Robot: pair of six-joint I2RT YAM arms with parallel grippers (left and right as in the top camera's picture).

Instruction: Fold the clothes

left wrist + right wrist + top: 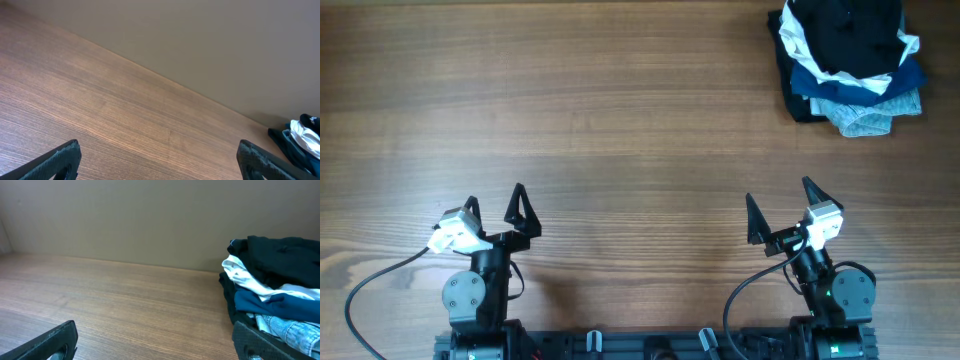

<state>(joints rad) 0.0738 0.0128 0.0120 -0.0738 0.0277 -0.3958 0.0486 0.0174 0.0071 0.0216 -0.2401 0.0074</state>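
The black T-shirt [845, 35] lies crumpled on top of a pile of clothes at the table's far right corner. It also shows in the right wrist view [285, 255]; its logo is hidden. My left gripper [495, 200] is open and empty near the front left, far from the pile. In the left wrist view its jaws [159, 160] frame bare wood. My right gripper [778, 192] is open and empty near the front right, well short of the pile. Its jaws [155, 340] also frame bare wood.
Under the black shirt lie a white garment [798, 40], a blue one [840, 85] and a light grey-blue one [865, 115]. The pile's edge shows at the far right of the left wrist view [302, 137]. The wooden table [620, 110] ends at a plain wall [125, 215].
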